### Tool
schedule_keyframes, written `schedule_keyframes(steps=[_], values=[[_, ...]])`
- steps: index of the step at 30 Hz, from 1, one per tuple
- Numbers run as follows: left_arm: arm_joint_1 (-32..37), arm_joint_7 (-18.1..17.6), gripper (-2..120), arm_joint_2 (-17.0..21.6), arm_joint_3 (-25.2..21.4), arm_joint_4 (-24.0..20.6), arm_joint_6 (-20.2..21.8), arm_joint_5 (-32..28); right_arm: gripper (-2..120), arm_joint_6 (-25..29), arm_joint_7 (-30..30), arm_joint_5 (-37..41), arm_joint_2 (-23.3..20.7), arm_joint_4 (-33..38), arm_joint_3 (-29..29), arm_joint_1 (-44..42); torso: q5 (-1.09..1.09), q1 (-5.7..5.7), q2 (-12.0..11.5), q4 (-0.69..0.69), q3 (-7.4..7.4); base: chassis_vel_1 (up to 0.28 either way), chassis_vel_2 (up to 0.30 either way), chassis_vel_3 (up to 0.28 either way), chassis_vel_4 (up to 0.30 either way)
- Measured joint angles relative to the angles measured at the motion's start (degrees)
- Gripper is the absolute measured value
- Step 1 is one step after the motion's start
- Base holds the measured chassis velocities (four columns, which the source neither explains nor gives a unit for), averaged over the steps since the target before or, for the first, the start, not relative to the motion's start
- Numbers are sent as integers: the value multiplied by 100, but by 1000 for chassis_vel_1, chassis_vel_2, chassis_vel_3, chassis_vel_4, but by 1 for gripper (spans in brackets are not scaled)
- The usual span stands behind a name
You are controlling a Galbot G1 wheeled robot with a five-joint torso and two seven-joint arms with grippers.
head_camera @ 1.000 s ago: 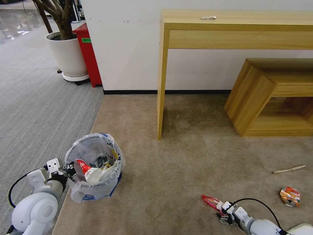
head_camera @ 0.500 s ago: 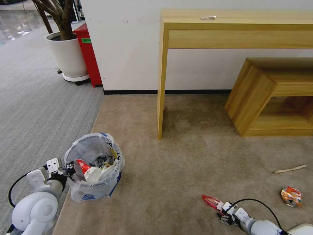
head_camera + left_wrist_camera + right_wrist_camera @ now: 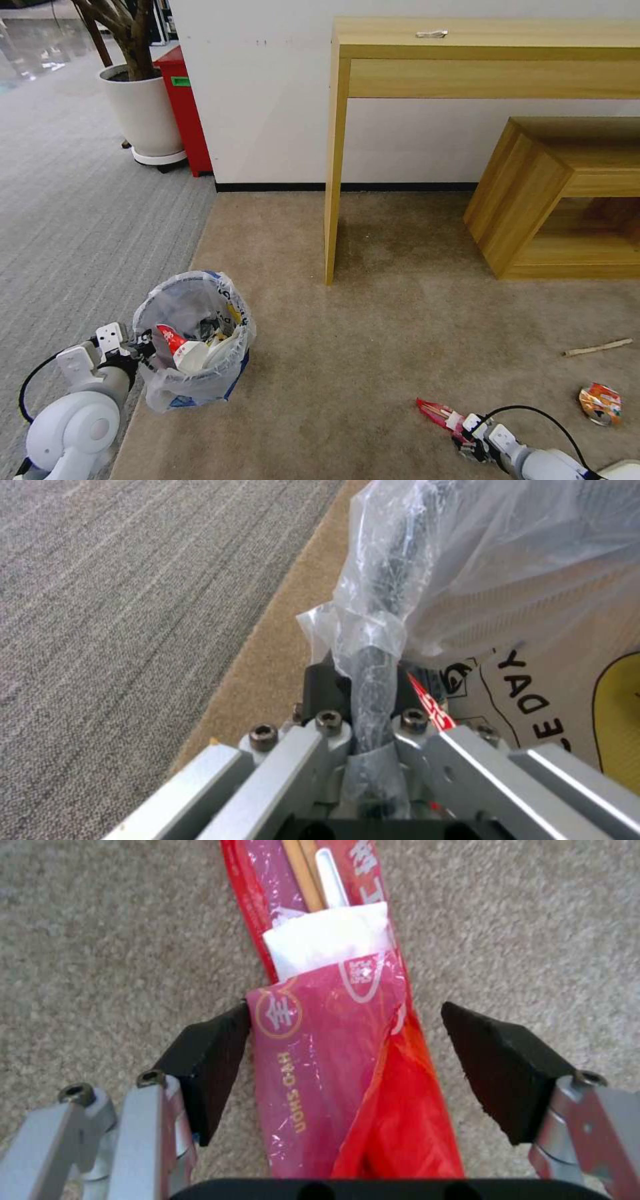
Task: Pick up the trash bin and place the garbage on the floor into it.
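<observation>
The trash bin (image 3: 193, 340), lined with a crinkled clear bag, stands at the edge of the beige carpet with litter inside. My left gripper (image 3: 138, 347) is shut on its rim (image 3: 373, 645), pinching rim and bag between the pads (image 3: 320, 685). At the lower right a red chopstick wrapper (image 3: 433, 410) lies flat on the carpet. My right gripper (image 3: 347, 1060) stands open over the wrapper (image 3: 327, 1040), one black pad (image 3: 213, 1065) at its edge and the other apart from it. A crushed orange can (image 3: 600, 403) and a wooden stick (image 3: 598, 347) lie further right.
A tall wooden console table (image 3: 487, 60) stands against the wall, one leg (image 3: 331, 200) on the carpet. A low wooden cabinet (image 3: 560, 193) sits to its right. A potted tree (image 3: 140, 107) and a red bin (image 3: 187, 113) stand at the back left on grey carpet.
The whole head view has shifted slightly, so the camera moved. Both grippers keep their places at the bin rim and over the wrapper.
</observation>
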Motion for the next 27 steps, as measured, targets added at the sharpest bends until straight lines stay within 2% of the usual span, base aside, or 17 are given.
schedule_keyframes(steps=[17,20,21,25,26,27], values=[[28,-8,0,-44,7,-62,0,15,73,65,37,-41,-4,-19,62,10,-2,0,2,0,-1,0,0,0,0],[60,-12,0,-50,5,-93,0,17,60,102,37,-90,74,-72,34,19,-2,0,2,0,-1,0,0,0,0],[60,-12,0,-50,5,-93,0,17,60,102,37,-90,74,-72,34,19,-2,0,2,0,-1,0,0,0,0],[76,-13,0,-64,1,-124,0,18,39,157,37,-128,113,-123,8,40,-2,0,2,0,-1,0,0,0,0],[76,-13,0,-64,1,-124,0,18,39,157,37,-128,113,-123,8,40,-2,0,2,0,-1,0,0,0,0],[76,-13,0,-70,0,-130,0,19,34,163,35,-133,116,-132,4,42,-2,0,2,0,-1,0,0,0,0]])
